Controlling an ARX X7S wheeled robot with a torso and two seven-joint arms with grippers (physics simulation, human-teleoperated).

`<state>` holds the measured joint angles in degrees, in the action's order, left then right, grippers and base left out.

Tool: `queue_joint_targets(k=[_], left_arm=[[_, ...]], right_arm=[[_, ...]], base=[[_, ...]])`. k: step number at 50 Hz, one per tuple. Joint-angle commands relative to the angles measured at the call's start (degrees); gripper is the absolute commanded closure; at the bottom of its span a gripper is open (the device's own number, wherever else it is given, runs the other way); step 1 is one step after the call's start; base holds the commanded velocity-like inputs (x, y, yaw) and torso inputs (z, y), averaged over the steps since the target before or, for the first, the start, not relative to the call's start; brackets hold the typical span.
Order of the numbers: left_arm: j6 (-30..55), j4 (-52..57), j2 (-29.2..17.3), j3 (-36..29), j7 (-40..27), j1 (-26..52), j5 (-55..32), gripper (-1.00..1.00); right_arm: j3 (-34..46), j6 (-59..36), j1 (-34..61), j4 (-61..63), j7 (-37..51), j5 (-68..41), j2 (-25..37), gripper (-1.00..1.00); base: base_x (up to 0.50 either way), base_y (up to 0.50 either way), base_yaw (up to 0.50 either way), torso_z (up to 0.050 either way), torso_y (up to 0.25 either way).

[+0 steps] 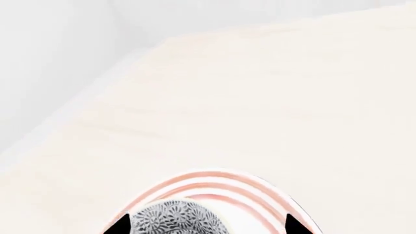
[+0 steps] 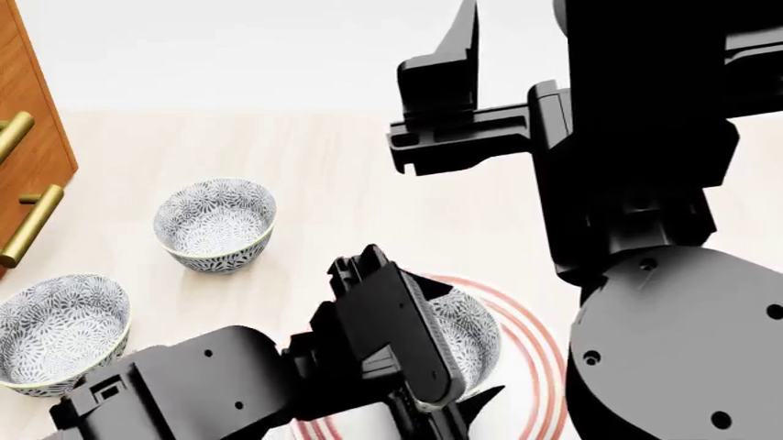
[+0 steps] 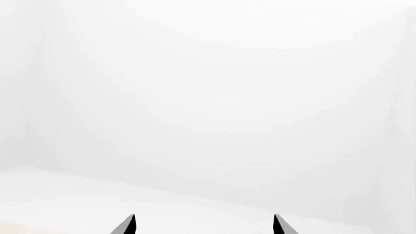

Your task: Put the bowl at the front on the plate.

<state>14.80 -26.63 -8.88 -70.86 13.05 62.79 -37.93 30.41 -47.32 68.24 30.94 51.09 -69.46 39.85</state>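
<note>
Hanging directly over the plate (image 2: 538,357), the left pincer (image 1: 206,225) is seen with its fingertips spread to either side of the bowl (image 2: 471,335), which lies just beneath it and already within the red-ringed rim; whether the bowl is gripped or released cannot be told. The small, deep bowl is covered in dense blue-grey floral pattern. The right pincer (image 3: 204,225) is held open and empty, raised well away.

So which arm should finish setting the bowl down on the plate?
Left. Its hand is already over the plate with the bowl between its fingers. The right hand is raised, facing blank white background, with nothing between its fingers.
</note>
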Motion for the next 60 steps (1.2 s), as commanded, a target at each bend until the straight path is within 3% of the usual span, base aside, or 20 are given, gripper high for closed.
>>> queue_joint_targets(k=[1, 37, 60], left_arm=[[0.40, 1.99, -1.60, 3.38, -1.06, 0.55, -3.30, -1.00], [-2.39, -0.61, -5.74, 11.40, -4.57, 1.66, -7.84, -1.00], [-4.46, 1.10, -9.62, 12.46, -6.61, -0.68, -7.32, -1.00]], right_arm=[[-0.31, 0.02, 0.06, 0.17, 0.23, -0.40, 0.39, -1.00], [-1.40, 1.43, -2.66, 3.02, 1.54, -0.93, 2.46, -1.00], [-1.97, 3.26, -6.30, 4.47, 2.18, -0.07, 4.04, -1.00]], base=[[0.00, 0.00, 0.00, 0.000, 0.000], [0.00, 0.00, 0.00, 0.000, 0.000], [0.00, 0.00, 0.00, 0.000, 0.000]])
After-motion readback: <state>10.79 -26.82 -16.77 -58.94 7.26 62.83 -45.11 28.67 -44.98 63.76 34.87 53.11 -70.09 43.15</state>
